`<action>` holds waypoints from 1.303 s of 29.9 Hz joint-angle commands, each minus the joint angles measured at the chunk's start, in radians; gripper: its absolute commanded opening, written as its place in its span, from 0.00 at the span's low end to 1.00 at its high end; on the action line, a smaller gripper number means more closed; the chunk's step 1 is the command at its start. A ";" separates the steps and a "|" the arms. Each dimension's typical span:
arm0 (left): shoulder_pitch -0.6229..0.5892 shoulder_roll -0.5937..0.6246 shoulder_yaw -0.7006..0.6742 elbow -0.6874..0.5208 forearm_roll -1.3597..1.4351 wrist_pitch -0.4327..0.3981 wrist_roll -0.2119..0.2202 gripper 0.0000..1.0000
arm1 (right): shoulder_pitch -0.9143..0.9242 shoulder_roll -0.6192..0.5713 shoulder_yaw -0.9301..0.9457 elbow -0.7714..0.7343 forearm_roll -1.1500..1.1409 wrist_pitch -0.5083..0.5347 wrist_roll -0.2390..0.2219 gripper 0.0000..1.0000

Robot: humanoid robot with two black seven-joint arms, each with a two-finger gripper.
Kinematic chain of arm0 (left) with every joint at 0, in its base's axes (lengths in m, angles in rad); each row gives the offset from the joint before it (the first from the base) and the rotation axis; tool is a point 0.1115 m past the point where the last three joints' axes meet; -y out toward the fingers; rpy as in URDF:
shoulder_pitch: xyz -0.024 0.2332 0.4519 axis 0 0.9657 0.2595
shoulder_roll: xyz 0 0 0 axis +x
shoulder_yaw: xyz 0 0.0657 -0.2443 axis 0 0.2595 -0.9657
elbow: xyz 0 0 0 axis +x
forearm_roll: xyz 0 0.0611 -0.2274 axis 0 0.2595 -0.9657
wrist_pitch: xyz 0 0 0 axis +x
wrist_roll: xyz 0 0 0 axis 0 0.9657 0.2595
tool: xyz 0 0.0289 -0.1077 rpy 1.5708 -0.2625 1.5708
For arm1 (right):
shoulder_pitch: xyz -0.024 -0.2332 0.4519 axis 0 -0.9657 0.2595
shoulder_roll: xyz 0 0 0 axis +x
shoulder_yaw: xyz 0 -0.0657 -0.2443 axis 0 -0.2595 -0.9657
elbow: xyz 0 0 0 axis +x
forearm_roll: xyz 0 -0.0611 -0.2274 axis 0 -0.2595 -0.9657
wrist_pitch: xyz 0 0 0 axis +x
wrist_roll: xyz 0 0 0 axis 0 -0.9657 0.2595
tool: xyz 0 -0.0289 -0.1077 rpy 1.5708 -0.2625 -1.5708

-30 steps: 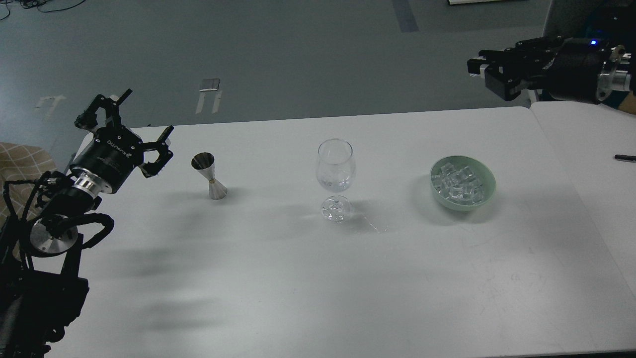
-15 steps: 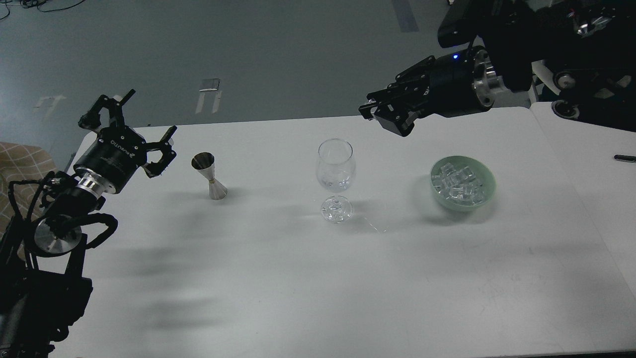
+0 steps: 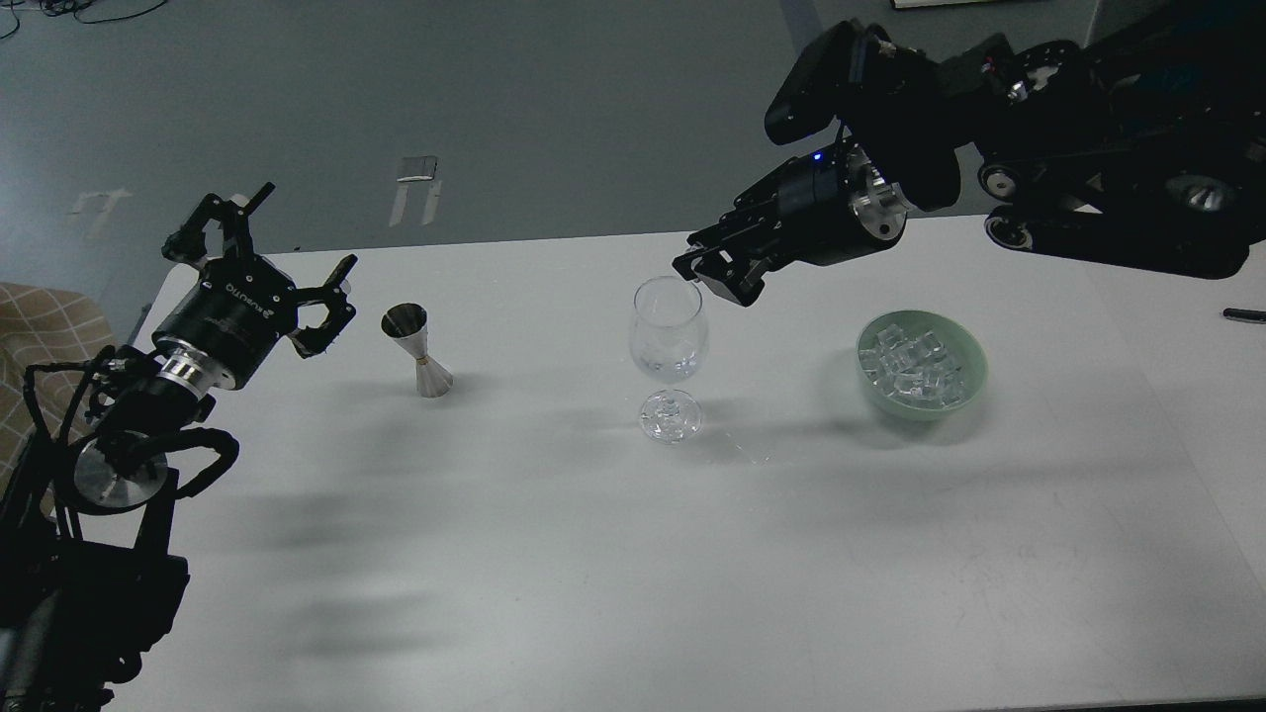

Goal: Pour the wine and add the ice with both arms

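Note:
A clear stemmed wine glass stands at the table's middle. A pale green bowl to its right holds a heap of clear ice cubes. A steel jigger stands to the left. My left gripper is open with its fingers spread, hovering just left of the jigger and apart from it. My right gripper hangs just above and to the right of the glass's rim. Its dark fingers look drawn together, and I cannot see anything between them.
The white table runs to a seam at the right, where a second table holds a black pen. The right arm's bulky links hang over the table's back right. Grey floor lies beyond the far edge.
My right arm has swept in from the far right, to the left and down, until its gripper is by the glass's rim. My left gripper has barely moved.

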 commanded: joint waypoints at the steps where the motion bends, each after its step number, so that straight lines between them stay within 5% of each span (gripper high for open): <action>1: -0.001 0.001 0.000 0.000 -0.001 0.000 0.000 0.98 | -0.012 0.029 -0.001 -0.019 0.002 -0.006 -0.003 0.13; 10: -0.003 0.002 0.000 0.000 -0.001 0.000 0.000 0.98 | -0.015 0.032 -0.008 -0.021 0.028 -0.006 -0.006 0.40; 22: -0.003 0.007 0.000 0.000 -0.001 0.000 0.000 0.98 | -0.010 0.025 0.001 -0.045 0.057 -0.015 -0.009 0.53; 28: -0.012 0.016 0.002 0.002 0.001 0.000 0.000 0.98 | -0.019 -0.032 0.100 -0.203 0.285 -0.024 -0.013 0.63; 33: -0.034 0.019 0.008 0.017 0.008 0.000 0.000 0.98 | -0.164 -0.107 0.281 -0.274 0.591 -0.029 -0.005 0.95; 39: -0.070 0.050 0.024 0.061 0.037 0.000 -0.015 0.98 | -0.433 -0.106 0.617 -0.347 0.885 -0.018 0.004 0.98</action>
